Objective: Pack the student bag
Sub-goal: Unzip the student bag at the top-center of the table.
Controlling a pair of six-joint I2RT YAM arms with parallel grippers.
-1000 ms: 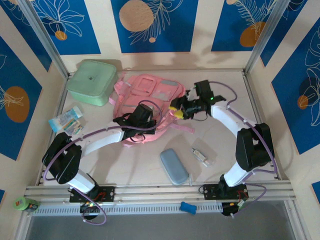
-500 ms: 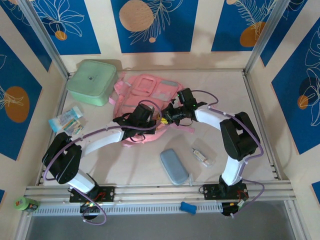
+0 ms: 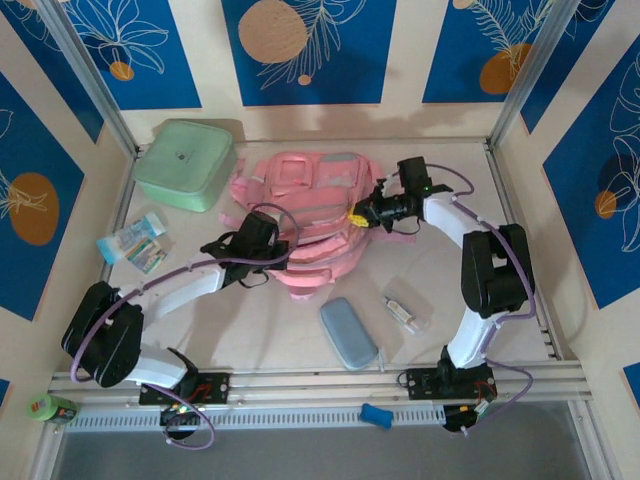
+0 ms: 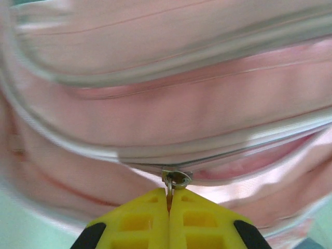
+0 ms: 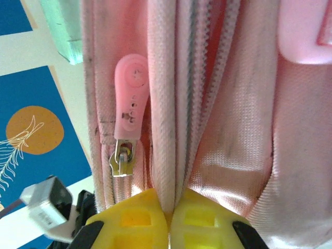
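Blue flowery walls are standing around the table [image 3: 270,330]. Close by, a grey-blue case [image 3: 348,333] is lying. In the middle, the student bag [image 3: 310,190] is lying flat. The left gripper [image 4: 169,197] is squeezing its zipper pull [image 4: 175,179]. The right gripper [image 5: 167,201] is pinching a pink fold of the bag. A green box [image 3: 185,163] is sitting far back, left.

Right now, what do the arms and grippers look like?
The left arm and right arm have white links, bulky black joints and looping purple cables. The left gripper and right gripper have blocky yellow fingers with black edges.
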